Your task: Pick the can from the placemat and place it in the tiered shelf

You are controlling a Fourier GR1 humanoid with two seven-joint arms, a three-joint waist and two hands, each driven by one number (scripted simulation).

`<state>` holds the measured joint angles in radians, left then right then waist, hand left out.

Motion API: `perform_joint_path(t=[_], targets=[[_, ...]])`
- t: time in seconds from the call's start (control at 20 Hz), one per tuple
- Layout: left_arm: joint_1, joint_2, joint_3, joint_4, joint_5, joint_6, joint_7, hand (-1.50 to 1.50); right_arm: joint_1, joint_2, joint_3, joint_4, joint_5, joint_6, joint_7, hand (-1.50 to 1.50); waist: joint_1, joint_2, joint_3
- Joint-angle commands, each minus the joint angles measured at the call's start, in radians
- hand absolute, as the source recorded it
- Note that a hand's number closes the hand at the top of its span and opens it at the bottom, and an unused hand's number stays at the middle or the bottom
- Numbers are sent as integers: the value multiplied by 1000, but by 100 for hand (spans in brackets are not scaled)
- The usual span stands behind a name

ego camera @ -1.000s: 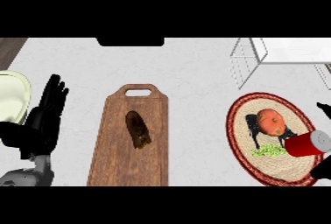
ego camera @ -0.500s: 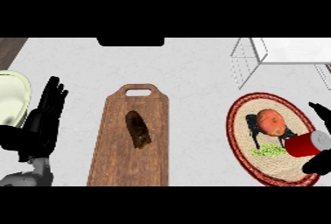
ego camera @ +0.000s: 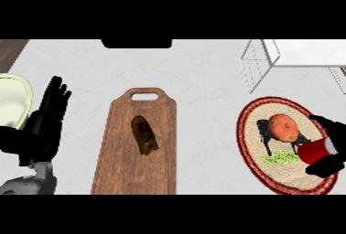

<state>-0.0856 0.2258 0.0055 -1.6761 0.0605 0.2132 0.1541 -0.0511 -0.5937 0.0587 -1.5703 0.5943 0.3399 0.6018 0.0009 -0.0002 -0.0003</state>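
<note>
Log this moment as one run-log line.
phase: grasp | right hand: open round can on placemat | left hand: open, resting | tiered shelf: no can

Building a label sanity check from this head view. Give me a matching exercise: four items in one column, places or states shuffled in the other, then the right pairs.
Items:
1. can
2. cutting board
3. tiered shelf
4. left hand

Places or states:
A. white wire frame at the top right of the counter
B. open, fingers straight, at the view's left edge
C. red, on the round placemat, with the right hand open round it
D. brown wood, in the middle of the counter, handle pointing away from the robot

Pairs: 1-C, 2-D, 3-A, 4-B
</note>
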Motion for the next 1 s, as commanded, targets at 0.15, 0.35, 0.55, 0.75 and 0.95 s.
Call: perform_joint_path(t=[0.15, 0.35, 0.55, 0.75, 0.95], targets=[[7, -33, 8, 52, -18, -21, -62, 0, 19, -19, 11, 88, 97, -5, -172, 150, -2, 1, 0], [38, -49, -11, -21, -42, -3, -7, 0, 31, 21, 62, 87, 208, -105, -218, 150, 0, 0, 1], [10, -10, 43, 17, 8, -54, -19, 0, -79, 83, 143, 134, 220, -80, -266, 150, 10, 3, 1], [-12, -62, -4, 40, -58, -1, -25, 0, -101, 88, 130, 124, 227, -92, -328, 150, 0, 2, 0], [51, -32, 40, 44, -19, -49, -78, 0, -84, 130, 75, 9, 124, -28, -301, 150, -8, -1, -1]])
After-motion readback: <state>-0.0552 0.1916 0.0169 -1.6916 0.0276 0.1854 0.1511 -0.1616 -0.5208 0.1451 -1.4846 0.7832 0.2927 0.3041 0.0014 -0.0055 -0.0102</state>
